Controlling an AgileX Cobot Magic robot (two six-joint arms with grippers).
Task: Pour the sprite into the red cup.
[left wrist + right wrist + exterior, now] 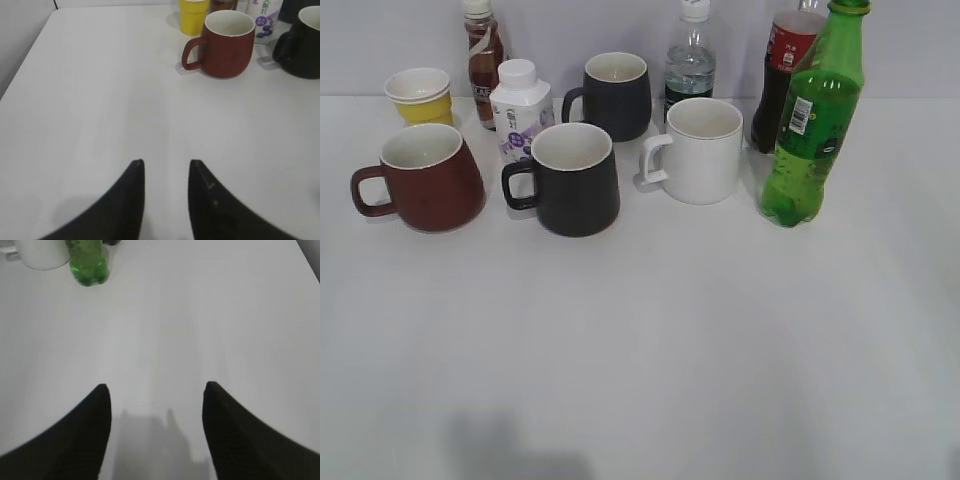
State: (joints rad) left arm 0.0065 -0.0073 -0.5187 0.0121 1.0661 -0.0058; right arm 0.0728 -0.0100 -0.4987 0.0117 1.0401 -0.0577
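Along the far edge of the white table [640, 350] everything is crowded together, while the whole near half lies bare and open. The left edge shows in the left wrist view, the right edge in the right wrist view.

Four mugs stand there: the red cup [423, 178] toward the far left corner with its handle pointing left, two black mugs [570, 178], and one white mug [697, 150]. One yellow paper cup [420, 95] sits behind the red cup, and a small white carton [521, 110] just beside it on the right.

The sprite [815, 120] stands upright toward the far right, capped, just right of the white mug, with a cola bottle [782, 70] close behind. A clear bottle [690, 60] and a brown bottle [482, 55] complete the back row.

The left gripper [166, 172] hangs over bare tabletop with a narrow gap between its fingers, holding nothing. The right gripper [156, 392] is spread wide, likewise empty, well short of the sprite.
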